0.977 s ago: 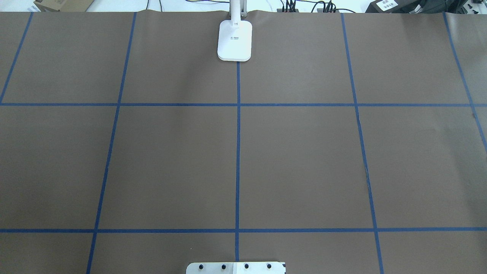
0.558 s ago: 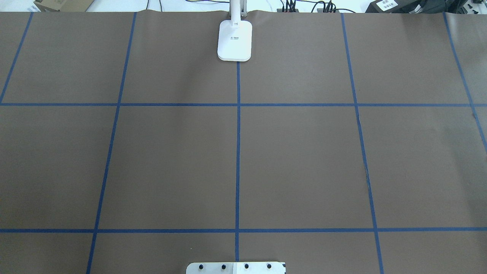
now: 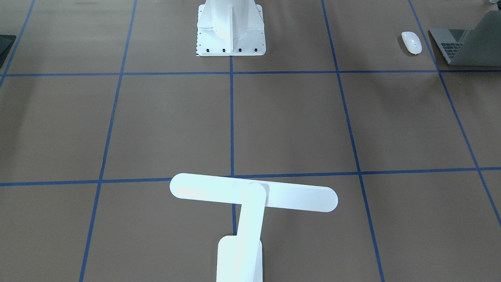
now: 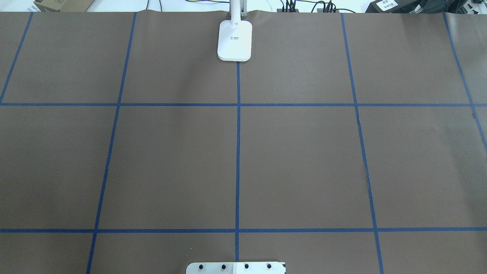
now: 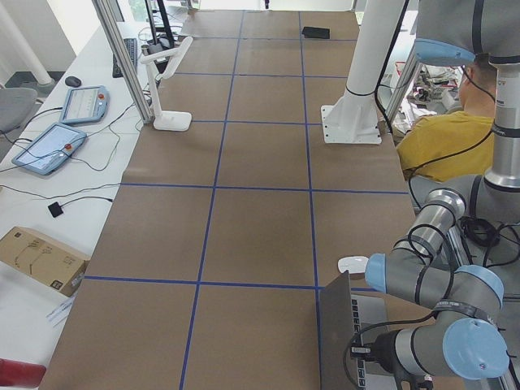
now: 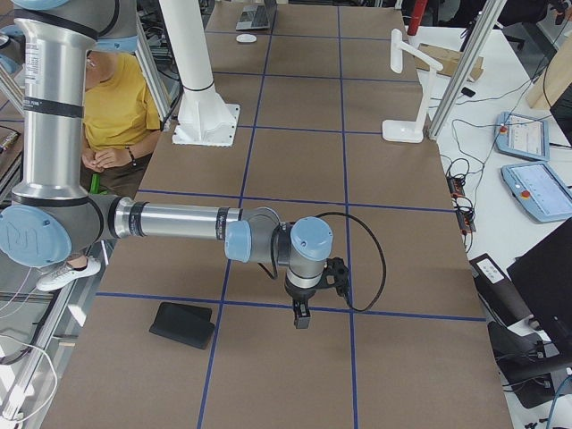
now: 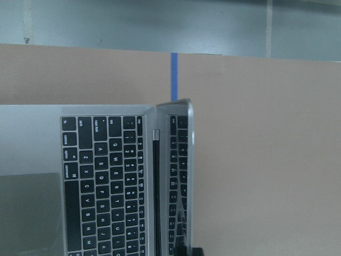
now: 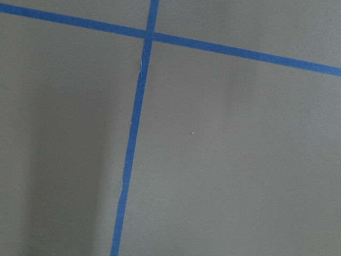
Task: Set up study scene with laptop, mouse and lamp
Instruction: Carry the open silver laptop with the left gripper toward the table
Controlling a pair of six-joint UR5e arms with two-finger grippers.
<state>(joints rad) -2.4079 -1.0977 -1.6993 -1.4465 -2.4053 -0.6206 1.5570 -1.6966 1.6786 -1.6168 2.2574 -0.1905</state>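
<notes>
The laptop (image 5: 335, 337) stands open at the table's left end, its keyboard (image 7: 101, 181) and edge-on lid filling the left wrist view. The white mouse (image 3: 411, 42) lies just beside it. The lamp (image 3: 253, 192) stands at the far middle edge, its base (image 4: 234, 40) on the centre tape line. My left gripper (image 5: 358, 355) sits at the laptop's lid edge, mostly hidden; it is closed on the lid. My right gripper (image 6: 301, 320) points down over bare table near the right end, and its jaws are empty but too small to judge as open or closed.
A black mat (image 6: 183, 323) lies near the right arm. The white bolted pedestal (image 3: 231, 27) stands at the robot's side. A person in yellow (image 6: 116, 107) sits behind the table. Blue tape lines grid the brown surface (image 4: 304, 163).
</notes>
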